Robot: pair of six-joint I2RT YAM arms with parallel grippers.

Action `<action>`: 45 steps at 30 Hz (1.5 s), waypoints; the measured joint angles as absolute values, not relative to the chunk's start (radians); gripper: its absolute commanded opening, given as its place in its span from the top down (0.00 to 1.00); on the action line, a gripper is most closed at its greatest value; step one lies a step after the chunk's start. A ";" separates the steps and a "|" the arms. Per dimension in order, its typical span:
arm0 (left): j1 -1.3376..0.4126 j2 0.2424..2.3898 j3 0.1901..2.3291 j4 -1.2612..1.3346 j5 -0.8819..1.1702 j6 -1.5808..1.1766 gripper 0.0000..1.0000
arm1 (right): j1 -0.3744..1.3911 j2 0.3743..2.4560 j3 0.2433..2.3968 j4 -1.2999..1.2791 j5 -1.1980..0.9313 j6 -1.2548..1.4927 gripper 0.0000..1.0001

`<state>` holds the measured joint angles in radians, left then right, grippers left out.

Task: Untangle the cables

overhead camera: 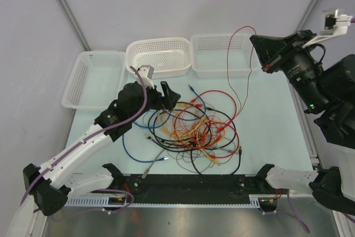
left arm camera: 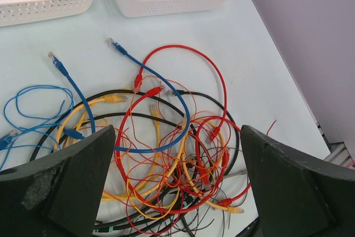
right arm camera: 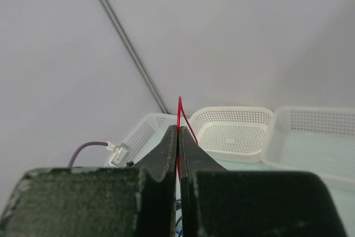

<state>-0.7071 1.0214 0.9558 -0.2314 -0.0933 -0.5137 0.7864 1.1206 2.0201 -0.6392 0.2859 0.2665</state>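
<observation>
Left black two-finger gripper (left arm camera: 177,137) spread apart. Smooth pale table (overhead camera: 272,126); three white perforated plastic baskets (overhead camera: 158,56) at far edge; tangled thin cables (overhead camera: 197,129) with plug ends mid-table; thin red wire (right arm camera: 179,109) rising, pinched by right gripper (right arm camera: 178,132).

The left arm (overhead camera: 83,148) has smooth white shells and black joints. A thin purple hose (overhead camera: 135,116) runs along it to a small white-grey connector (overhead camera: 146,72) just behind the jaws. The left gripper (overhead camera: 167,96) is black, its fingers (left arm camera: 61,187) broad matt wedges. The right arm (overhead camera: 308,76) is mostly black round housings, with a small green light (overhead camera: 312,105) and a white bracket (overhead camera: 333,23) well behind the jaws. The right gripper (right arm camera: 178,137) has grainy black fingers (right arm camera: 161,162) narrowing to thin tips.
</observation>
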 measured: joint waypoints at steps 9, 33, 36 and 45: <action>-0.707 1.029 0.942 -0.121 0.073 -0.496 0.00 | 0.787 1.215 2.052 -0.608 0.297 0.271 1.00; -0.709 0.888 0.748 -0.311 -0.114 -0.495 0.00 | 0.387 1.670 2.156 -0.170 0.456 0.331 1.00; -0.709 0.879 0.730 -0.316 -0.121 -0.497 0.00 | 0.366 1.732 2.205 -0.174 0.443 0.347 1.00; -0.709 0.876 0.701 -0.317 -0.124 -0.496 0.00 | 0.294 1.837 2.297 -0.132 0.410 0.392 1.00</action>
<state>-0.7086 0.8761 0.7010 -0.3168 -0.1242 -0.4957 0.2939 1.8374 2.2967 -0.1318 0.4099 0.3923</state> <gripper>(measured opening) 0.996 0.010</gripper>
